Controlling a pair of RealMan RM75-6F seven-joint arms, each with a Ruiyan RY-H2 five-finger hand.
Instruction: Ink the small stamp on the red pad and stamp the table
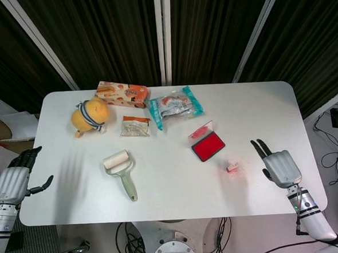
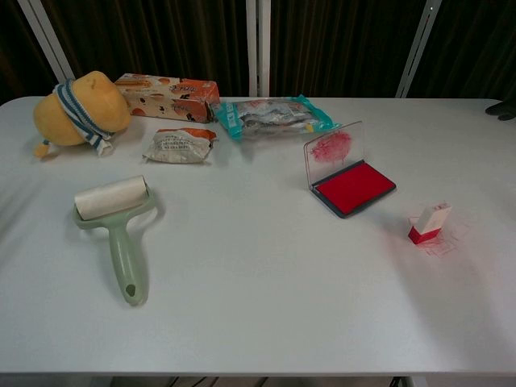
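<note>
The small stamp (image 1: 233,167) (image 2: 429,223), white with a red base, stands on the white table (image 1: 172,183) over faint red ink marks. Just behind it to the left lies the red ink pad (image 1: 208,146) (image 2: 355,187), its clear lid tipped up and smeared red. My right hand (image 1: 280,165) hovers over the table's right part, a short way right of the stamp, fingers stretched out and holding nothing. My left hand (image 1: 14,178) hangs off the table's left edge, fingers apart and empty. Only dark fingertips (image 2: 503,109) show at the chest view's right edge.
A green lint roller (image 1: 122,172) (image 2: 117,226) lies left of centre. Along the back sit a yellow plush toy (image 1: 90,116) (image 2: 76,106), an orange snack box (image 1: 122,94), a small white packet (image 1: 135,126) and a teal snack bag (image 1: 175,106).
</note>
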